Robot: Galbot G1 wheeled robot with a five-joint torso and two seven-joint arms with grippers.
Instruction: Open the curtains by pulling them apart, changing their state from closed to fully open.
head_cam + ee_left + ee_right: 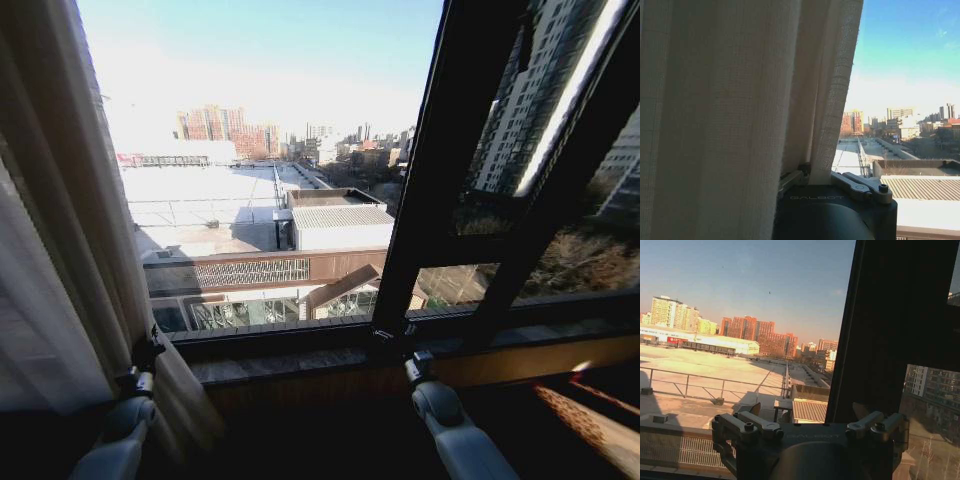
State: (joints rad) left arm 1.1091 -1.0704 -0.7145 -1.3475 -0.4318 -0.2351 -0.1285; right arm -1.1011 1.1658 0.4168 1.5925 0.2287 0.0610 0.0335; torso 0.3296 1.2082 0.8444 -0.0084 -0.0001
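Note:
A sheer cream pleated curtain [60, 250] hangs bunched along the window's left side. My left gripper [148, 352] sits low against its inner edge, just above the sill. In the left wrist view the curtain [730, 100] drops straight between the jaws of the left gripper [812, 175], which is shut on the hem. My right gripper [418, 360] is at the foot of the dark window post. In the right wrist view the right gripper [807, 409] stands open, with nothing between its fingers.
A dark window post [425, 190] runs up right of centre, seen close in the right wrist view as the post [890, 315]. A stone sill [300, 365] runs below the glass. Bare glass between curtain and post shows rooftops and city buildings.

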